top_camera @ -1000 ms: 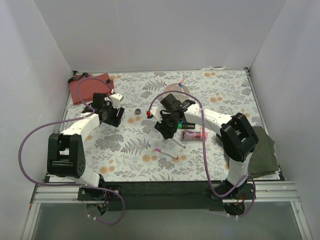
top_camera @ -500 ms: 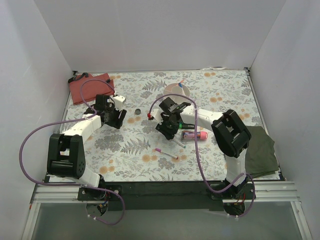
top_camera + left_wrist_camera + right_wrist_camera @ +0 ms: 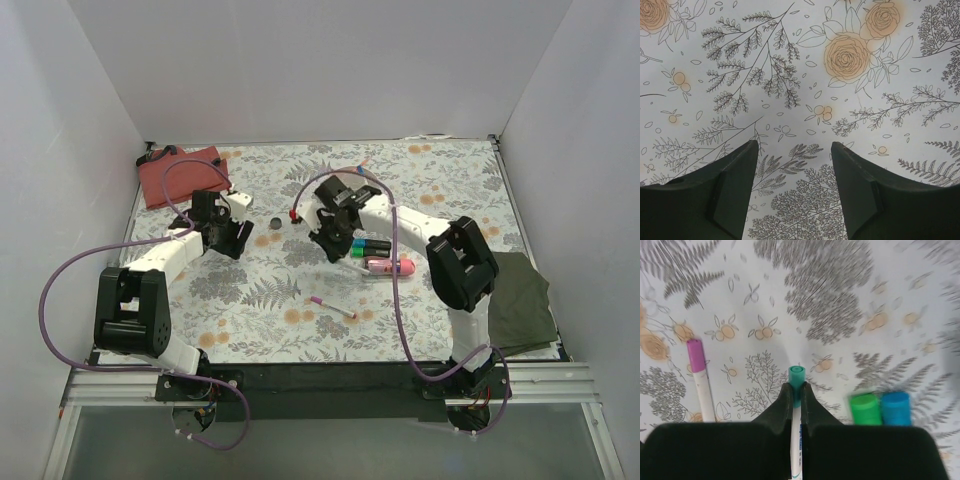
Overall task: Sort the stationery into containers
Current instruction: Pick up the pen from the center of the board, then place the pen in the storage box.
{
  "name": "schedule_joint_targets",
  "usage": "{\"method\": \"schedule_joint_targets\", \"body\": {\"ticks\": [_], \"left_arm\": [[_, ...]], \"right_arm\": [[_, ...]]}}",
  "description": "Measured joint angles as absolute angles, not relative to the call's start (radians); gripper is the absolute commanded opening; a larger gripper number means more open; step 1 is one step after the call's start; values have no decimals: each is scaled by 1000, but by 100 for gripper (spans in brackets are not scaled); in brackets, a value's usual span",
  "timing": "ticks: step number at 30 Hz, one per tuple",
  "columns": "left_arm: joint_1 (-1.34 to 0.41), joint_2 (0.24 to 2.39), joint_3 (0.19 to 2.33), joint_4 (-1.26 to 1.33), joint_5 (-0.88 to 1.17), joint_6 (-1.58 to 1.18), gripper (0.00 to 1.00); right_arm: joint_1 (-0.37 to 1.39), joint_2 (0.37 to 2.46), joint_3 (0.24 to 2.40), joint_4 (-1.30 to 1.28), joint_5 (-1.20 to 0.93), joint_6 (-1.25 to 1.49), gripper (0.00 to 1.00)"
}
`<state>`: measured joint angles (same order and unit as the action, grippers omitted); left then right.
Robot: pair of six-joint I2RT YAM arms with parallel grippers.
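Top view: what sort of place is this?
Probably a lab robot cell: white enclosure walls, a floral table cover, and the left arm and right arm bolted to an aluminium rail.

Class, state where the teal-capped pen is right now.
Right wrist view: the teal-capped pen sits clamped in the right claw, pink-capped pen on its left, green cap and blue cap on its right.

Table under a white tablecloth (image 3: 260, 300) printed with grey ferns and orange roses, plain white back wall (image 3: 320, 70), white left side panel (image 3: 60, 170), white right side panel (image 3: 590, 170), crumpled olive-green fabric (image 3: 528, 300) at the table's right edge, black strip (image 3: 330, 378) and aluminium rail (image 3: 110, 385) along the near edge, soft even light
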<state>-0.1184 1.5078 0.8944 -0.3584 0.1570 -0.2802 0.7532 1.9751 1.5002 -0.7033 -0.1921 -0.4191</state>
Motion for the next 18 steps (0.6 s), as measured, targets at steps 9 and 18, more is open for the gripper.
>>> {"method": "schedule_joint_targets", "body": {"ticks": [9, 18], "left_arm": [[-90, 1539, 965, -366, 166, -249, 60], [-81, 1628, 1050, -412, 202, -253, 59]], "right_arm": [[509, 1964, 1892, -758, -493, -451, 1], [327, 1718, 1483, -186, -585, -308, 1]]}}
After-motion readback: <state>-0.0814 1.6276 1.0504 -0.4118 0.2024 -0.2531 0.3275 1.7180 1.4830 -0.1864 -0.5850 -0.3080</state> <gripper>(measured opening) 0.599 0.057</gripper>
